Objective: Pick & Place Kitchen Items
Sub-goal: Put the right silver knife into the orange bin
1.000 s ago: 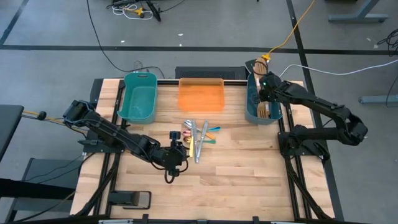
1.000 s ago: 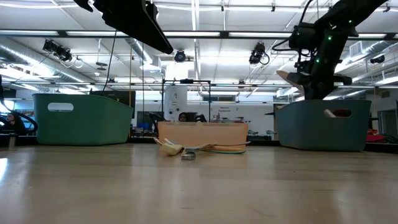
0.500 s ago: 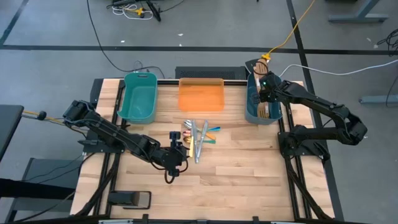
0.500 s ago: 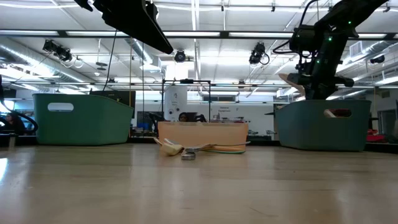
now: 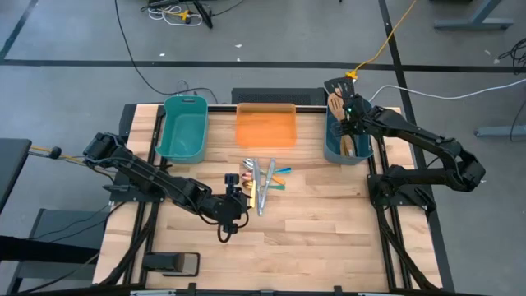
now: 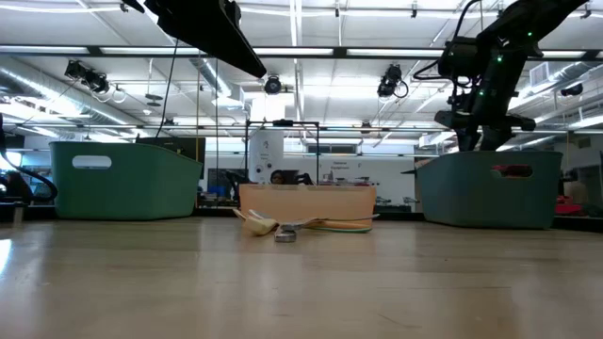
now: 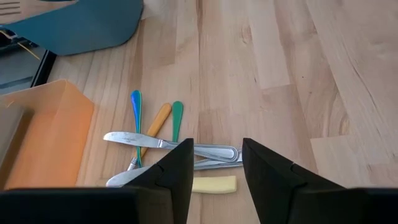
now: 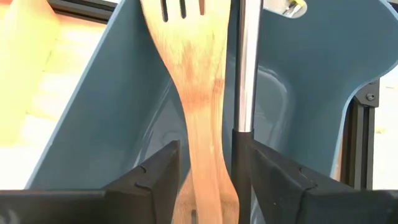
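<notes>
Lying between the spread fingers of the right pincer, a slotted wooden spatula rests inside the teal tub.

Wooden table: two teal tubs, orange tray, seemingly overlapping cutlery.

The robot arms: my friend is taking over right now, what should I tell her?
Right gripper: over the right teal tub, open, with a pale wooden slotted spatula and a silver handle lying in the tub between its fingers.
Left gripper: open, hovering beside the utensil pile on the wooden table.
Done: a few utensils are in the right tub.
Left: silver cutlery and blue, orange, green and yellow-handled pieces on the table. The left teal tub and orange tray look empty.
</notes>
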Robot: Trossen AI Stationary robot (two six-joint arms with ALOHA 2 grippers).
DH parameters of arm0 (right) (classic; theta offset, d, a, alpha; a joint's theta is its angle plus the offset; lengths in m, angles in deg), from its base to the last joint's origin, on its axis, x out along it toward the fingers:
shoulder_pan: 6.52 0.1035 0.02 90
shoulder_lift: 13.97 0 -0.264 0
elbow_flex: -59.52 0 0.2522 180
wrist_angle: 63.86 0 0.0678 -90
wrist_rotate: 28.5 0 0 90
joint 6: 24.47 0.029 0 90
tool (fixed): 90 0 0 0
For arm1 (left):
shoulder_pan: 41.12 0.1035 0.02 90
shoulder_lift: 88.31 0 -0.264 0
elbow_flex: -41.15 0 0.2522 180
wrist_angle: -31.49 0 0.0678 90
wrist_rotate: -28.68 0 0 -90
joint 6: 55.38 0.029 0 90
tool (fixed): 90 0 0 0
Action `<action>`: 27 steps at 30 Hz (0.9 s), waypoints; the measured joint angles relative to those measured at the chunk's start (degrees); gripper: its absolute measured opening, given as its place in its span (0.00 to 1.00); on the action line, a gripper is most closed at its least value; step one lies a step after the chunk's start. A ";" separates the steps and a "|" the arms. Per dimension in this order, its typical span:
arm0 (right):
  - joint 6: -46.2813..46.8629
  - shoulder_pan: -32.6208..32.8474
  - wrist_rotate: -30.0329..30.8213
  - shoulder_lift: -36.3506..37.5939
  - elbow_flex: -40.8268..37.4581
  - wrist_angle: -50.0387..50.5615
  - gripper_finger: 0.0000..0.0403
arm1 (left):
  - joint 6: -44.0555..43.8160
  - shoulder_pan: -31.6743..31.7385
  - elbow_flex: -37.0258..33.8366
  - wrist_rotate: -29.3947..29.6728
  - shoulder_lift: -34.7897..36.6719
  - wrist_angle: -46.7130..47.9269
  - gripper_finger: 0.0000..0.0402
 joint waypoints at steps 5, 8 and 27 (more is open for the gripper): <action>0.14 0.02 0.00 0.00 0.00 -0.42 0.45 | 0.00 0.00 0.00 0.00 0.00 -0.17 0.35; 0.13 0.02 0.04 0.00 0.00 -0.43 0.42 | -0.02 0.00 0.00 0.00 0.00 -0.17 0.35; -6.66 5.92 -6.88 3.23 -0.02 -14.11 0.26 | -0.09 0.00 0.00 0.00 0.00 -0.15 0.35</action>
